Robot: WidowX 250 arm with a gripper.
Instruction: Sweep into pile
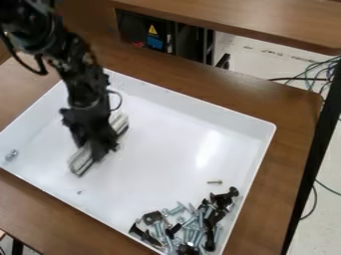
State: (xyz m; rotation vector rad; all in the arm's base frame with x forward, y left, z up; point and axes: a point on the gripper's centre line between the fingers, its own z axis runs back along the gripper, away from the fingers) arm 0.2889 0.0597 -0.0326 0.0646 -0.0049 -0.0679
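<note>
Nearest the camera, a pile of mixed screws and bolts (193, 226), silver and black, lies in the near corner of a white tray (200, 107). All clock directions take the top of the view as 12.

Reference relation: from the claw (101, 151), the pile lies between 4 and 5 o'clock, well apart. The claw stands over the left half of the tray and appears closed on the middle of a pale bar (81, 162); the dark, blurred parts there partly hide the exact grip. The long axis of the bar runs from 1 to 7 o'clock, so one long side faces roughly 4 o'clock, broadside to the pile. This orientation suits a push toward the near corner.

Stray parts:
- A single small screw (214, 182) lies near 4 o'clock from the claw, and at 1 o'clock from the pile.
- A small cluster of silver hardware (11, 155) lies at 9 o'clock, by the left wall, on the side of the bar away from the pile.

Status: gathering is largely complete, judged by the few strays. For the lone screw, a stroke toward 7 o'clock should begin beyond it. For the silver hardware, set the bar down on its 9 o'clock side first. Caution: excess travel may ride over the pile or scatter it.

Labels: beyond the table (293, 114), dark equipment (130, 25) carries a yellow warning triangle (152, 30) and a blue label (154, 43). No wording is legible.
</note>
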